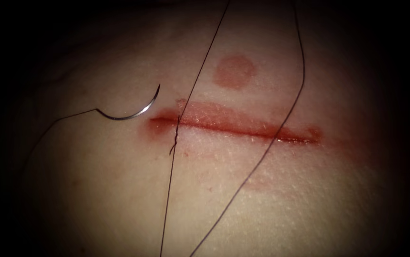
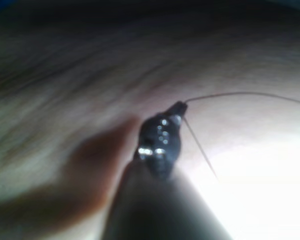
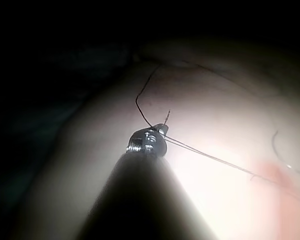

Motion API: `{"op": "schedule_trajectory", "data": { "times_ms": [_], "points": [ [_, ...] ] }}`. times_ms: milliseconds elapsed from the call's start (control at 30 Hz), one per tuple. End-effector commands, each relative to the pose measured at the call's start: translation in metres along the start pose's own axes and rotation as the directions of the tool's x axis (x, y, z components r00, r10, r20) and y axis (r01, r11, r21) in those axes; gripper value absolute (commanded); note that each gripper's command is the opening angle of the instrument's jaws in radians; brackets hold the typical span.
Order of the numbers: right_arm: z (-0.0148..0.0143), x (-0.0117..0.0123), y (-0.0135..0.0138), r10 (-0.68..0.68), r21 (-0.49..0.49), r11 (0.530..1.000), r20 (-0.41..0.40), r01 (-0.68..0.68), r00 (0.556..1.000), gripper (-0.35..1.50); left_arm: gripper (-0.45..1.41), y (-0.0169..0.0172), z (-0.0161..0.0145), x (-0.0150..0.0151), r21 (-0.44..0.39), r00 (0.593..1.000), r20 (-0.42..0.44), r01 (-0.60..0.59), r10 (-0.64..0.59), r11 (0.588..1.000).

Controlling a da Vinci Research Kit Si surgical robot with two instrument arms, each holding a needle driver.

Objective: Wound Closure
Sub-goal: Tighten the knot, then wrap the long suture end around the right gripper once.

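The needle (image 1: 133,110) lay loose on the tissue (image 1: 119,190), just left of the cut (image 1: 233,124). One knot (image 1: 175,138) was tied near the cut's left end; the rest gaped. Each tool, left (image 2: 179,108) and right (image 3: 164,129), pinched thread (image 1: 267,147).

The needle (image 1: 131,110) lies loose on the tissue (image 1: 95,190) left of the cut (image 1: 233,124), apparently unheld
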Motion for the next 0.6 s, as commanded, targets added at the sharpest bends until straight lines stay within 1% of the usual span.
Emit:
{"op": "schedule_trajectory", "data": {
  "times_ms": [33,200,367,467,567,600],
  "points": [
    [0.0005,-0.0004,-0.0007,0.001,0.004,1.0,0.002,-0.001,1.0,-0.35,-0.35,-0.0004,0.0007,-0.0002,0.001,1.0,-0.002,0.001,-0.001,1.0],
    [0.0004,-0.0003,-0.0009,0.0,0.006,1.0,0.004,0.0,1.0,-0.35,-0.35,-0.002,0.0014,0.0009,0.015,1.0,0.001,-0.019,0.019,1.0],
    [0.0004,-0.0003,-0.0008,0.001,0.007,1.0,0.007,-0.001,1.0,-0.35,-0.35,-0.0019,0.001,0.0009,0.01,1.0,-0.001,-0.02,0.02,1.0],
    [0.0004,-0.0003,-0.0008,0.001,0.007,1.0,0.007,-0.001,1.0,-0.35,-0.35,-0.0015,0.0001,0.0008,0.0,1.0,-0.003,-0.022,0.022,1.0],
    [0.0005,-0.0003,-0.0007,0.002,0.005,1.0,0.005,-0.002,1.0,-0.35,-0.35,-0.0013,-0.0011,0.0009,-0.016,0.999,-0.004,0.054,-0.054,0.998],
    [0.0005,-0.0003,-0.0007,0.002,0.005,1.0,0.005,-0.002,1.0,-0.35,-0.16,-0.0012,-0.0015,0.0009,-0.021,0.995,-0.004,0.101,-0.101,0.995]
  ]
}}
